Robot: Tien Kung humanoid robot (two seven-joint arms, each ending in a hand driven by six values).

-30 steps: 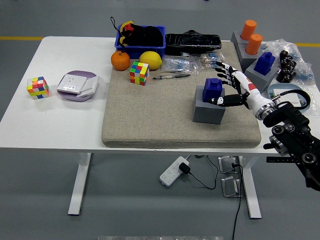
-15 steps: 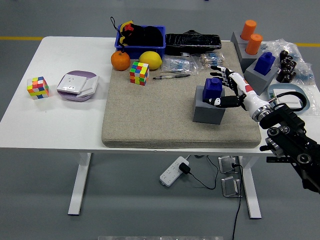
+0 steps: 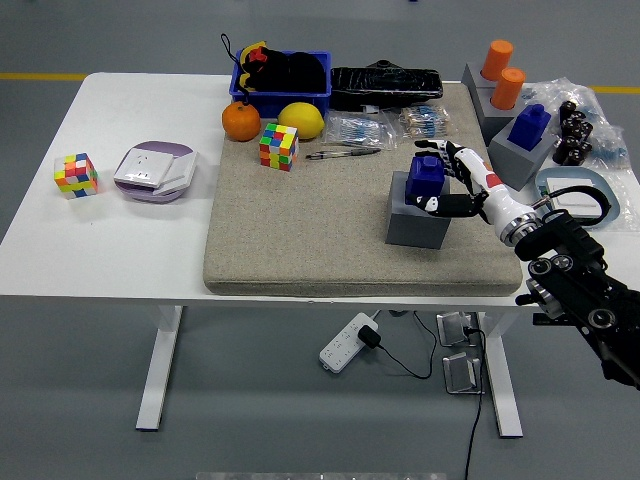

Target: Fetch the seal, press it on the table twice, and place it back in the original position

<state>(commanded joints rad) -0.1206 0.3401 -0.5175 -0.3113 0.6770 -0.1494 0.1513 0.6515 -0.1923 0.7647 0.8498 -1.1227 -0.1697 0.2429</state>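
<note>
So the white worktop (image 3: 120, 245) has a big beige felt mat (image 3: 300, 230) laid across its middle, which I'd guess is there as a soft pad for stamping. Everything below is placed relative to that mat.

On the mat's right half sits a grey block (image 3: 415, 222), and the blue seal (image 3: 424, 177) stands upright on top of it, so it's still parked in its holder. A second grey holder with another blue seal (image 3: 529, 124) sits just off the mat's right edge, probably a spare.

The right hand (image 3: 455, 182) reaches in from the mat's right side. Its fingers are cupped around the seal, thumb low in front and the others behind, but I can't tell whether they actually clamp it yet. Looks like the fetch step, barely started.

Along the mat's far edge: a colour cube (image 3: 279, 146), a lemon (image 3: 301, 120), an orange (image 3: 240, 121).
</note>
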